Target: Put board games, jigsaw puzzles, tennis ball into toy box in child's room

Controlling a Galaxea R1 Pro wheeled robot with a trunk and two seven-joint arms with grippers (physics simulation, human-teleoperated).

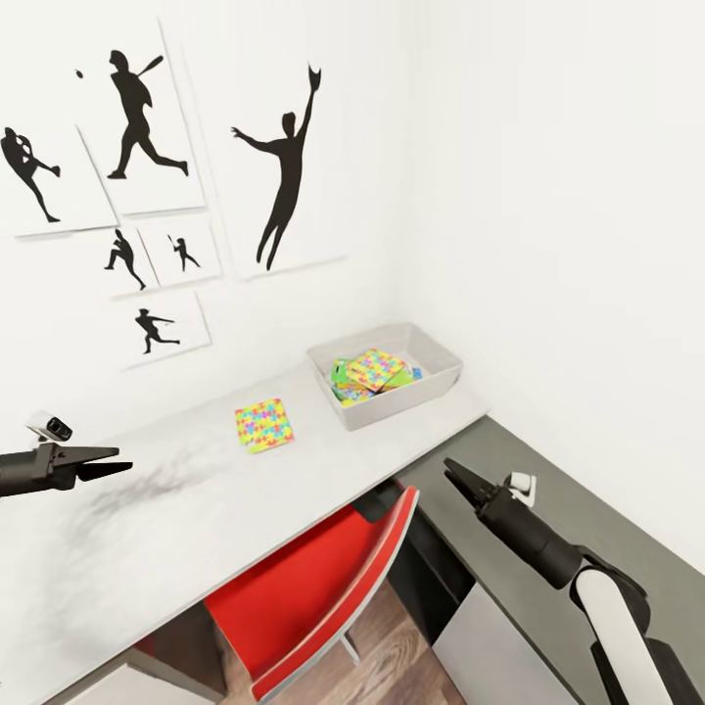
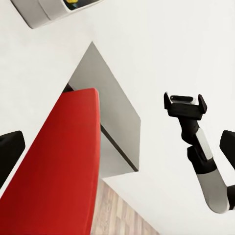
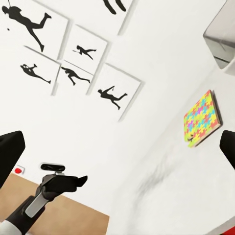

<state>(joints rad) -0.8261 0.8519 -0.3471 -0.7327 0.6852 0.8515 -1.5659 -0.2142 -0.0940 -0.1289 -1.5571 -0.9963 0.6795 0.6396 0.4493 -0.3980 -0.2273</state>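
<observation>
On the pale table (image 1: 176, 509) lies one jigsaw puzzle (image 1: 263, 425) (image 3: 201, 119), flat and alone. The grey toy box (image 1: 436, 384) stands at the table's far right end against the wall. Another multicolour puzzle square (image 1: 375, 368) lies on top inside it, with green and blue edges of flat game boxes (image 1: 341, 375) showing under it. My left gripper (image 1: 122, 461) hovers open and empty over the table's left part, well left of the loose puzzle. My right gripper (image 1: 452, 471) is open and empty, off the table's front edge, below the toy box. The tennis ball and the bed are out of view.
A red chair (image 1: 313, 587) is tucked under the table between my arms. A lower dark grey cabinet (image 1: 597, 519) runs along the right wall under my right arm. Black silhouette prints (image 1: 147, 127) hang on the wall behind the table. Wood floor (image 1: 392, 666) shows below.
</observation>
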